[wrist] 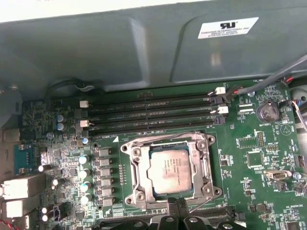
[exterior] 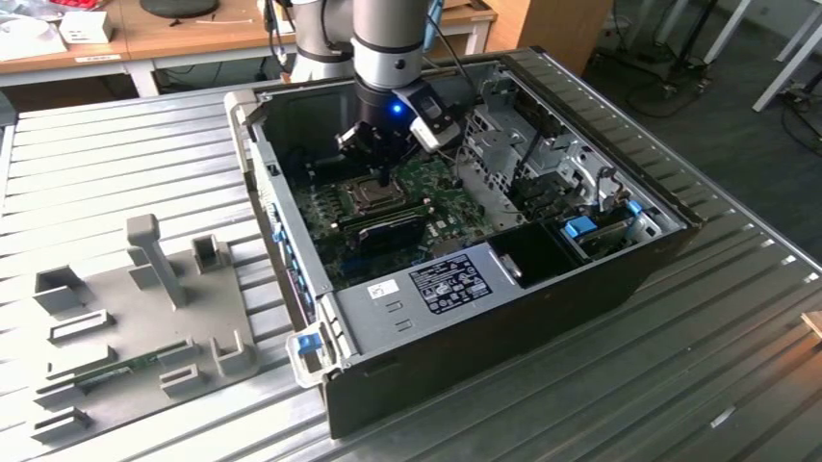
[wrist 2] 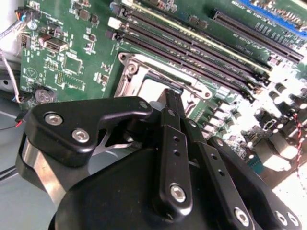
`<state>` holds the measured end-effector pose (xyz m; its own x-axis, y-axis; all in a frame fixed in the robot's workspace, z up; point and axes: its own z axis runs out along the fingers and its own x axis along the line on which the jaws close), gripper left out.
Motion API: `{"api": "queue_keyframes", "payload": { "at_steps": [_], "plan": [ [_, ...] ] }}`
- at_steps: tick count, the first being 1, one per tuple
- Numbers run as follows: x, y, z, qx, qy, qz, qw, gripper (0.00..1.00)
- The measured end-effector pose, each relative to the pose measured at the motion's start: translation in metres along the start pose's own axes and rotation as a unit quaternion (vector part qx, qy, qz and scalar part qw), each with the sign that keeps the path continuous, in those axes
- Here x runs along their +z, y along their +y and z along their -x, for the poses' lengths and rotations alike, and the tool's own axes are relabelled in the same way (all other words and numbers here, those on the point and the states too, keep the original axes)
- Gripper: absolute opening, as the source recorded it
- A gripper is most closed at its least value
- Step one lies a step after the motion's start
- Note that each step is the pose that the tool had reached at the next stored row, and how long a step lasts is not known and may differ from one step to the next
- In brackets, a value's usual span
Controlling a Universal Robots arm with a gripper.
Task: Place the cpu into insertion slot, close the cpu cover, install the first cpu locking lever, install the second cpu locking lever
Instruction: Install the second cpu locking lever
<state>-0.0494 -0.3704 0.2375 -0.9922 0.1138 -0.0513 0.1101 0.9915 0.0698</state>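
Already the cpu point(wrist: 169, 170) sits flat in the insertion slot point(wrist: 135, 178), framed by the cpu cover point(wrist: 204, 163), which appears lowered over it on the green circuit board point(wrist: 249, 158). Thin, stiff and probably fragile underneath, the chip looks best held by its edges; the springy wire locking lever point(wrist: 204, 203) would take a push at its end. Just beside the socket's edge, the claw point(wrist 2: 170, 103) hovers close above it, fingers pressed together on nothing, inside the computer case point(exterior: 424, 371) on the desk point(exterior: 642, 404).

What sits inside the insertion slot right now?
The cpu lies in the insertion slot, framed by the closed cpu cover. The contacts beneath it are hidden.
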Motion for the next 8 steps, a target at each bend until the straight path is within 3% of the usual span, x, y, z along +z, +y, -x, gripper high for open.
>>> {"api": "queue_keyframes", "payload": {
  "at_steps": [8],
  "plan": [
    [-0.0004, -0.0068, 0.0008, 0.0, 0.0, 0.0, 1.0, 0.1]
  ]
}}
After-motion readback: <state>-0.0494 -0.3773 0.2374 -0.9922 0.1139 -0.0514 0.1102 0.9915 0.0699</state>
